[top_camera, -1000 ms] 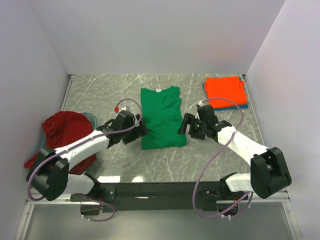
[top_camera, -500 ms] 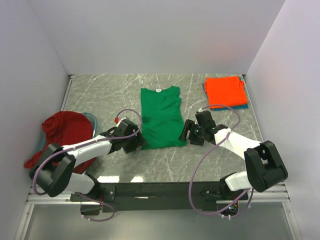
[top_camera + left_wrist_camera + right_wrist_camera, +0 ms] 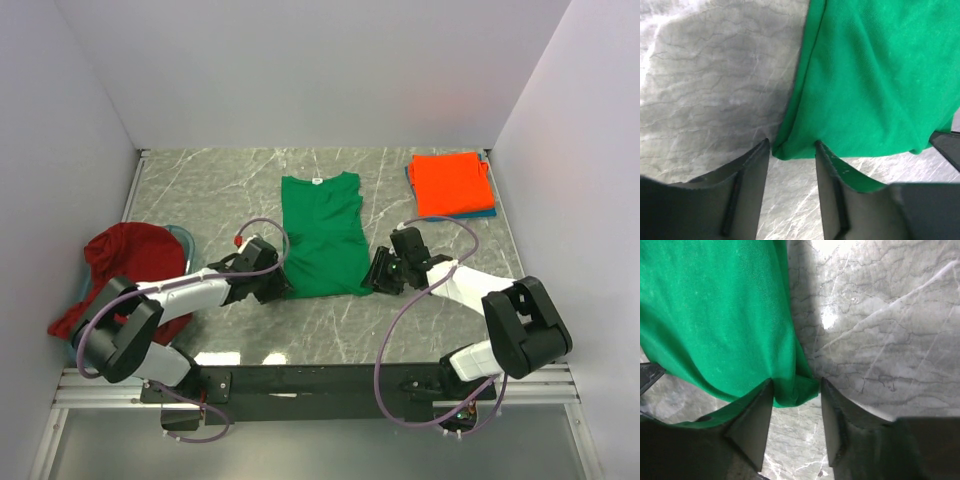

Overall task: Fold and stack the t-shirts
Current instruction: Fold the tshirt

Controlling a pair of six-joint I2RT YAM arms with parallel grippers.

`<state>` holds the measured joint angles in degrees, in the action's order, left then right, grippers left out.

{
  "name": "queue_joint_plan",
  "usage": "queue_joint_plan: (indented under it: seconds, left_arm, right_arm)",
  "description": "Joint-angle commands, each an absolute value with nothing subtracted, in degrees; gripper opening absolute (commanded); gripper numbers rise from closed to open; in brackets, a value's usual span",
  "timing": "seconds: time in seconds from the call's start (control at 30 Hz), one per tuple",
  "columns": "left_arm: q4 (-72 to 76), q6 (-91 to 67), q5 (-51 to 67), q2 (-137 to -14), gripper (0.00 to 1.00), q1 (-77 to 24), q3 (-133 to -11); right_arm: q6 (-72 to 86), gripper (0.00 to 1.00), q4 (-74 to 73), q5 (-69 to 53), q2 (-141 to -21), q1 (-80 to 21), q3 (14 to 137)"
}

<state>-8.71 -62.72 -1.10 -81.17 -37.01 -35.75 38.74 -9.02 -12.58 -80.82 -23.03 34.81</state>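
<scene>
A bright green t-shirt [image 3: 320, 235] lies folded into a long strip in the middle of the table, white neck label [image 3: 316, 182] at the far end. My left gripper [image 3: 278, 285] sits at its near left corner. In the left wrist view the green t-shirt [image 3: 880, 75] has that corner between the half-closed fingers of the left gripper [image 3: 791, 147]. My right gripper [image 3: 375, 275] is at the near right corner. In the right wrist view the green cloth [image 3: 715, 315] bunches between the tips of the right gripper [image 3: 796, 385], whose jaws are still apart.
A folded orange-red t-shirt [image 3: 450, 183] lies on a teal-blue one [image 3: 490, 212] at the far right. A crumpled dark red t-shirt [image 3: 130, 260] is heaped at the left wall, with the rim of a teal bin [image 3: 180, 235] showing beside it. The marble table [image 3: 330, 330] is walled on three sides.
Both grippers have slid down along the green shirt's sides to its near corners. Their jaws have narrowed from wide open to about half around the cloth.
</scene>
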Motion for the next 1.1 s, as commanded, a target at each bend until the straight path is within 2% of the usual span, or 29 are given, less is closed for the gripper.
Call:
queue_joint_plan:
  seconds: [0.0, 0.07, 0.23, 0.3, 0.33, 0.37, 0.53, 0.73, 1.07]
  left_arm:
    - [-8.18, -62.84, -0.53, -82.79, 0.45, -37.53, -36.30]
    - [-7.82, -62.84, -0.53, -83.41, 0.38, -37.62, -36.39]
    - [-7.91, -63.11, -0.44, -83.76, 0.28, -37.97, -35.95]
    - [-7.65, -63.19, -0.53, -83.85, 0.18, -38.06, -35.60]
    - [-7.65, -63.19, -0.61, -83.85, 0.08, -38.06, -35.42]
    - [-7.65, -63.19, -0.62, -83.76, 0.02, -38.06, -35.33]
    - [-8.43, -63.37, -1.75, -82.27, 0.01, -38.14, -34.54]
    - [-10.45, -64.16, -2.64, -76.12, 0.01, -39.63, -31.39]
    - [-24.33, -70.39, -6.68, -60.57, 0.01, -50.18, -29.97]
  right_arm:
    - [39.11, 0.47, -8.70, -12.22, -80.07, -23.64, 32.79]
    - [39.29, 0.45, -8.88, -12.22, -80.42, -23.82, 32.70]
    - [39.64, 0.45, -9.23, -11.69, -80.42, -24.08, 31.73]
    - [39.99, 0.43, -9.14, -11.34, -80.42, -24.17, 31.21]
    - [40.08, 0.40, -9.14, -11.25, -80.51, -24.08, 31.03]
    - [40.08, 0.38, -8.97, -11.34, -80.51, -24.08, 30.76]
    - [40.17, 0.21, -8.61, -12.30, -80.42, -24.43, 29.27]
    - [37.71, 0.08, -13.35, -12.74, -74.64, -24.52, 28.21]
    - [33.49, 0.04, -26.35, -23.81, -60.05, -26.89, 26.89]
